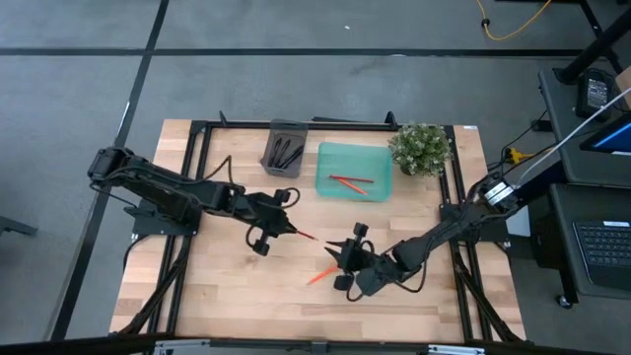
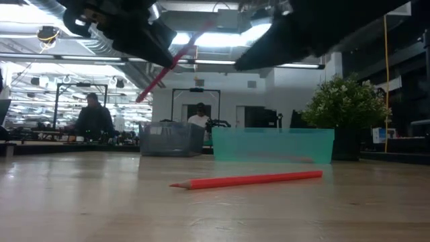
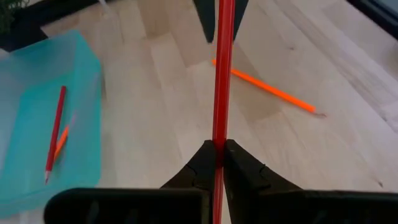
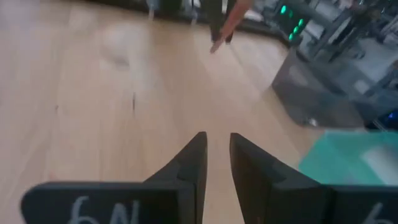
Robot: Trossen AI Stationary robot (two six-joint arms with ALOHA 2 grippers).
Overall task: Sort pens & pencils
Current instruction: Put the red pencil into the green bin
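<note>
My left gripper (image 1: 273,223) hangs over the middle of the table, shut on a red pencil (image 3: 221,74) that juts out past its fingertips. My right gripper (image 1: 345,258) hovers near the table's centre, slightly to the right and nearer, its fingers a narrow gap apart (image 4: 217,146) and empty. An orange pencil (image 1: 320,276) lies flat on the wood just beside it, also seen in the low view (image 2: 248,179). The teal tray (image 1: 380,158) holds two pencils (image 1: 351,181). Black pens (image 1: 286,153) lie in the grey tray (image 1: 272,138). My left gripper pinches the red pencil's shaft (image 3: 219,138) between its two fingertips (image 3: 202,162). The pencil runs across the fingers, its long free end pointing right and sloping up (image 2: 161,74). It is lifted clear of the table.
A potted plant (image 1: 422,146) stands at the far right, next to the teal tray. Both trays sit along the table's far edge. Bare wood lies on the near side and to the left. People sit in the room behind the table (image 2: 93,117).
</note>
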